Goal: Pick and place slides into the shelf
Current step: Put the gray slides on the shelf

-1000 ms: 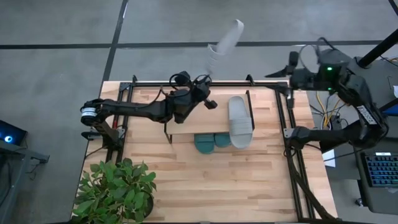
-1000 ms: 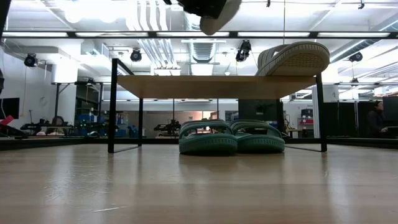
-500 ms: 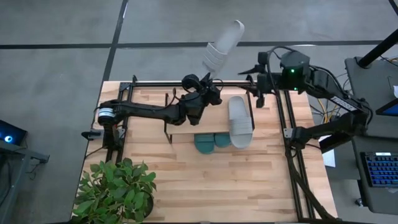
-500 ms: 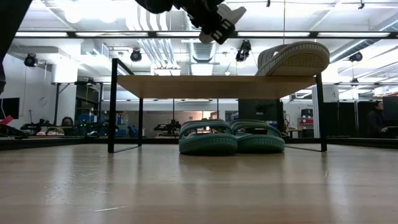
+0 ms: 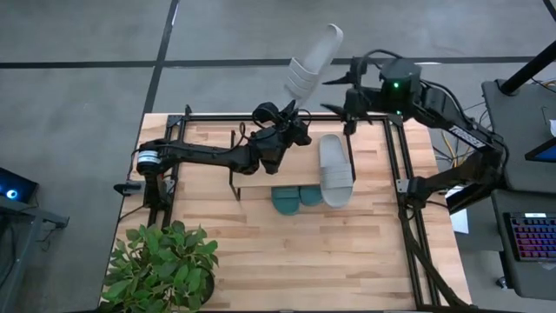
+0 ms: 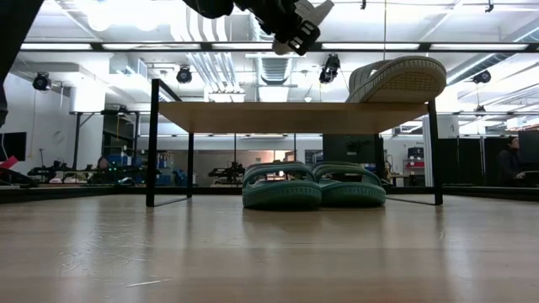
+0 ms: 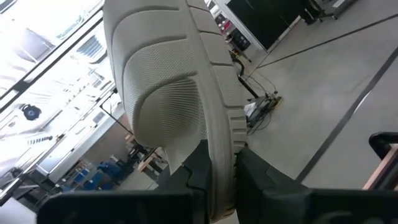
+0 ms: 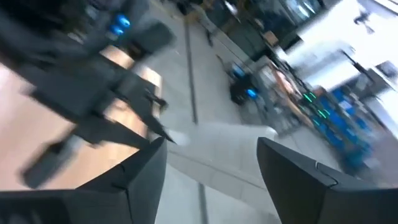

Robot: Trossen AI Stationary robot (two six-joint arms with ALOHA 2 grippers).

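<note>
While left pincer [image 5: 291, 119] clamps it, pale grey slide [image 5: 314, 62] w/ ribbed sole upright.

Place: a robotics lab or workshop hall.
Floor: bare grey concrete floor [image 5: 78, 52] crossed by dark lines.
Ceiling: open, with exposed silver ducts [image 6: 206, 63] and hanging black spotlights [image 6: 42, 82].
Workstation: a light butcher-block wooden table [image 5: 330, 252] in a black metal frame [image 5: 408, 230].
Beside the table: a black computer keyboard [image 5: 532, 236] at its right edge.
Background: dark equipment racks [image 6: 118, 156] and a person [image 6: 509, 164] far off.
</note>
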